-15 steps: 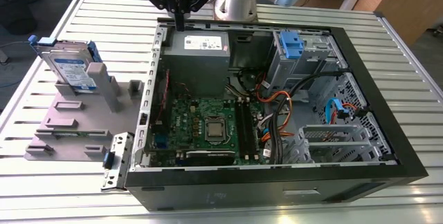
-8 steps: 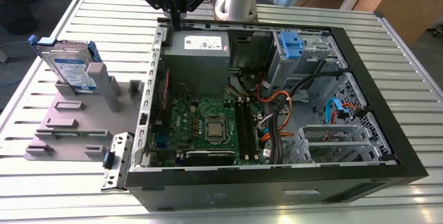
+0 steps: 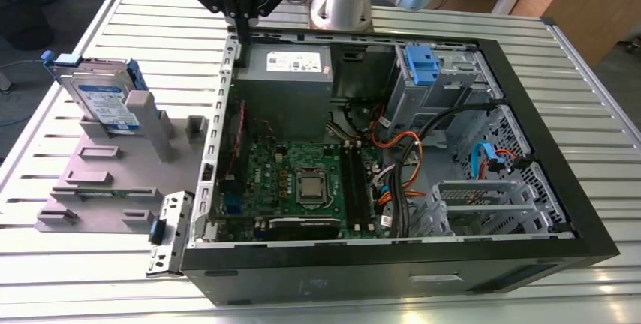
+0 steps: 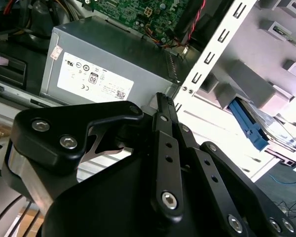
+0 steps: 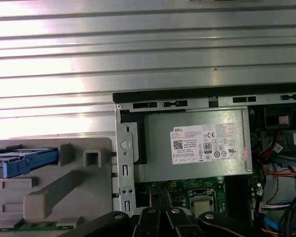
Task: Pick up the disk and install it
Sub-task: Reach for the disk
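Ribbed metal tabletop (image 3: pixel 140 20) carries an open computer case (image 3: pixel 401 275), with bare slats all round it; just beside the case, at the exterior view's left, a grey holder (image 3: pixel 100 185) props the disk (image 3: pixel 105 103) on edge (silver, blue-and-white label, blue carrier); the pincer (image 3: pixel 239 39) hangs clenched and empty by the case corner, well apart from the disk.
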`<state>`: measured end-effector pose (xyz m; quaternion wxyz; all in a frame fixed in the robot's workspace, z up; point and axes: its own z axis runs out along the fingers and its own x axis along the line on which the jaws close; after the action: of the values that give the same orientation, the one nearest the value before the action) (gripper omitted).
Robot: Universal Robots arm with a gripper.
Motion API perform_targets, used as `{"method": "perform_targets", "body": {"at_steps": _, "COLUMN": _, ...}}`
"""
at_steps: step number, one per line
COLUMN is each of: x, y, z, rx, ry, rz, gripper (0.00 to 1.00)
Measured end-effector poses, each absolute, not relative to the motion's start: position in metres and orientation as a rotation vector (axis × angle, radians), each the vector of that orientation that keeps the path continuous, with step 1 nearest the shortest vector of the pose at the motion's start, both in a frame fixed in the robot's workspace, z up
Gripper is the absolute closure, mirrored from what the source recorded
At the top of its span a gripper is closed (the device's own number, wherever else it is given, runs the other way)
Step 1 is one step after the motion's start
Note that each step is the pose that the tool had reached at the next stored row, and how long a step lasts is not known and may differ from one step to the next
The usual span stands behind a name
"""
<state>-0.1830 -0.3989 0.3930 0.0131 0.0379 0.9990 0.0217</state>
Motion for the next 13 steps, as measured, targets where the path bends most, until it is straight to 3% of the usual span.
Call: {"method": "perform_targets", "body": {"at_steps": 13, "x": -0.196, "y": -0.399, "z": 0.393, "rx": 0.118, "ry": 3.112, "rz": 0.068, "gripper": 0.89}}
